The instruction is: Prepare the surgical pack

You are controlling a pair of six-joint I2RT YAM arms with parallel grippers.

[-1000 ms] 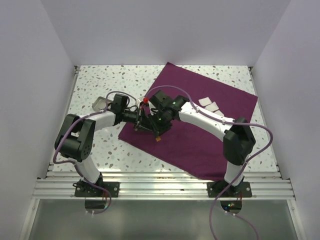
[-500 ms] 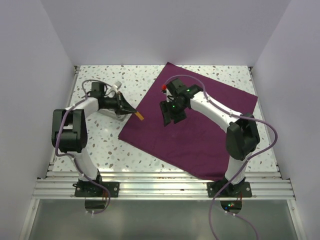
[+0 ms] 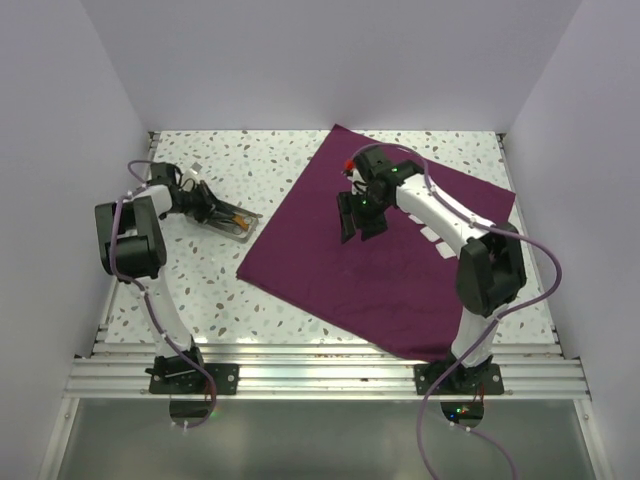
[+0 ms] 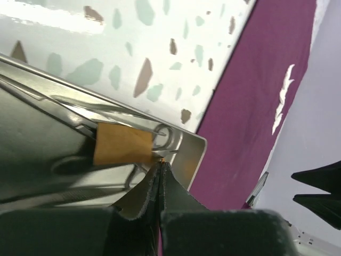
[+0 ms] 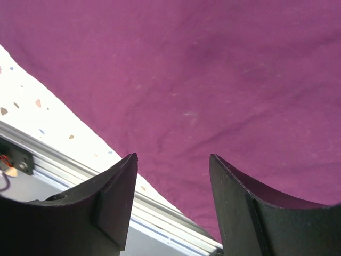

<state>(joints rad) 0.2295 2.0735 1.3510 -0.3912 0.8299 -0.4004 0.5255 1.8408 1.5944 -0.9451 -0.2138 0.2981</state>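
The plum-purple cloth (image 3: 400,275) of the surgical pack lies flat as a diamond on the speckled table; it also fills the right wrist view (image 5: 213,80). A small shiny metal tray (image 3: 243,232) stands off the cloth's left corner, with metal instruments (image 3: 232,213) lying in it. White gauze pieces (image 3: 428,234) rest on the cloth, partly behind the right arm. My left gripper (image 3: 220,212) is at the tray, its jaws pressed shut (image 4: 160,164) just short of an orange-tagged ring handle (image 4: 162,133). My right gripper (image 3: 357,228) hovers open above the cloth (image 5: 173,157), holding nothing.
An aluminium rail (image 3: 320,375) runs along the near edge of the table, also seen under the right fingers (image 5: 160,213). White walls close in the left, back and right sides. Bare speckled tabletop (image 3: 190,290) lies in front of the tray.
The two grippers met at the cloth's left corner, then parted. My left arm swung back-left with the orange-tagged instrument to the tray. My right gripper opened and drew back over the cloth.
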